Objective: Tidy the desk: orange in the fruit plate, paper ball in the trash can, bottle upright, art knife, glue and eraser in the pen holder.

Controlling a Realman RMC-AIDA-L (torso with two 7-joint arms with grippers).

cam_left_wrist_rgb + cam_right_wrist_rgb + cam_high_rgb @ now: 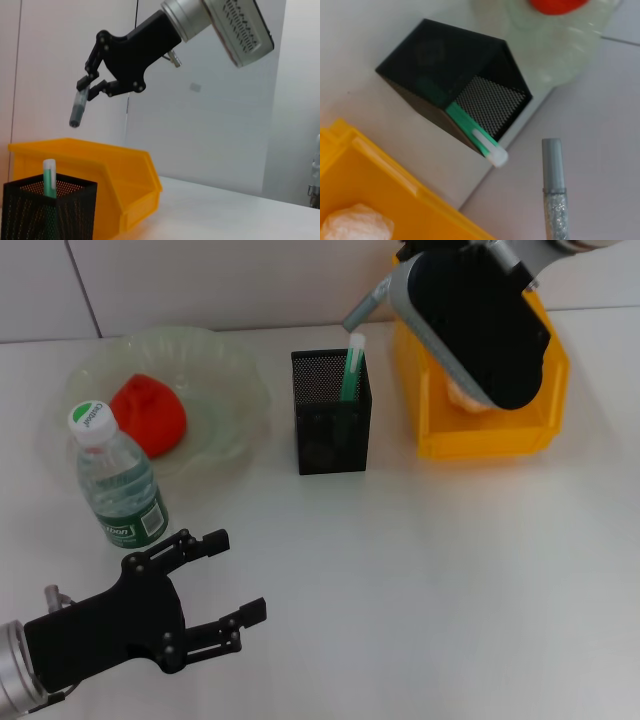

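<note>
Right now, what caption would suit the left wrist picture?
Right pincer holds a glitter glue tube high above the yellow bin and mesh pen holder.

The left gripper (215,585), nearer the camera than the water bottle (118,480), is matte black plastic: a broad body narrowing into two thin jointed fingers with small round screws at the pivots. Behind it sits a brushed silver wrist collar with a small metal stub. The right gripper (82,90), above the yellow bin (100,180), has the same black linked build. Its wrist is a silver cylinder joined to a grey block with rows of vent slots and a small protruding metal fitting.
</note>
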